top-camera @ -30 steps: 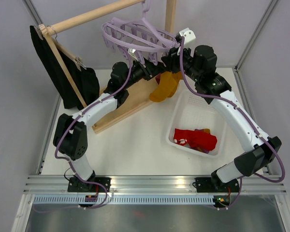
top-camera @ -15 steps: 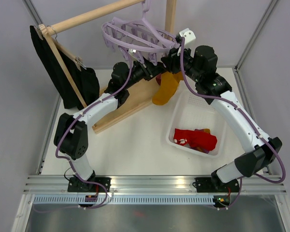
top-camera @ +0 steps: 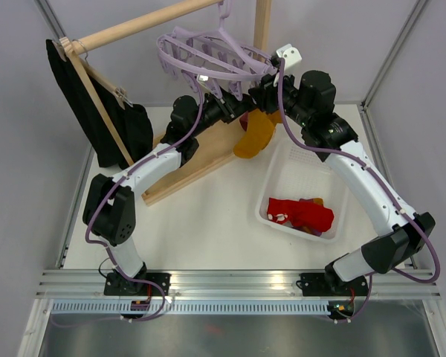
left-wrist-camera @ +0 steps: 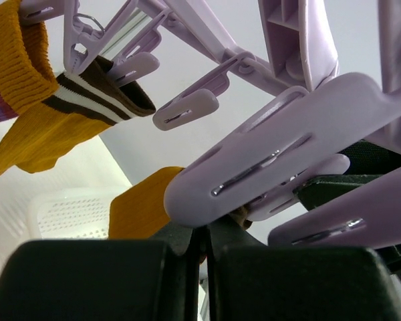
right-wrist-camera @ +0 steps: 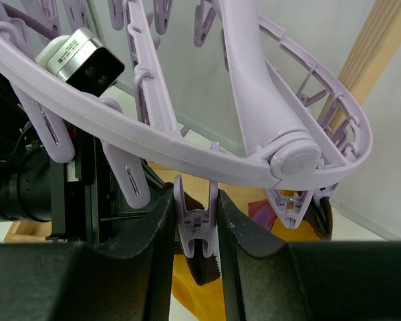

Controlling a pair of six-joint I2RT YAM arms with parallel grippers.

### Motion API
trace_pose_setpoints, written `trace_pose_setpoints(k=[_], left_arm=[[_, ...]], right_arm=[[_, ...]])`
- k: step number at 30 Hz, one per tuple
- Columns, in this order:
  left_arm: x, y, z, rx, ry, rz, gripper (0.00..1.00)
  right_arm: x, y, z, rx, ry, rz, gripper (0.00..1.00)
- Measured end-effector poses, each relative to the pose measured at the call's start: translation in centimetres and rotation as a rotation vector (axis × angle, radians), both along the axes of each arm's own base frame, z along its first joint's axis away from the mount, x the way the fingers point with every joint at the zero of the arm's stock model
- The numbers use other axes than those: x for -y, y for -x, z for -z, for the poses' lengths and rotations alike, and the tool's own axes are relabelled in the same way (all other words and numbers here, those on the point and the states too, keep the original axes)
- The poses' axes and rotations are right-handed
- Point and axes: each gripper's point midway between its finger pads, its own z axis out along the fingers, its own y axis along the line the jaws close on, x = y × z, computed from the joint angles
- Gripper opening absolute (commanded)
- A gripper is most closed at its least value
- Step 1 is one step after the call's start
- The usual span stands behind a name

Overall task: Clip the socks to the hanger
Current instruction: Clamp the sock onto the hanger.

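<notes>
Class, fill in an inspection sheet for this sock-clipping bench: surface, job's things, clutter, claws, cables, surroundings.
Surface: white table carrying a wooden rack and a white basket.
Job's things: lavender hanger hangs from the rack; yellow sock dangles beneath it; striped-cuff sock already clipped; red socks lie in the basket.
Clutter: black garment hanging at left.
Claws: left claw shut below the pegs, grip on a sock not confirmable; right claw pinches a peg.
Cables: purple cables follow both arms.
Surroundings: grey walls, metal rail at the near edge.
</notes>
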Motion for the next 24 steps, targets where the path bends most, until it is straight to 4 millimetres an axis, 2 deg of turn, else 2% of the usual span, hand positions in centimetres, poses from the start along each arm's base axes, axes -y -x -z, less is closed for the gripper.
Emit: trace_pose_setpoints(k=[24], left_arm=[[0.0,0.5,-1.4,0.008,0.057,0.021,0.02]], right_arm=[[0.2,0.1,0.1,0.015,0.009,-0.002,0.00]])
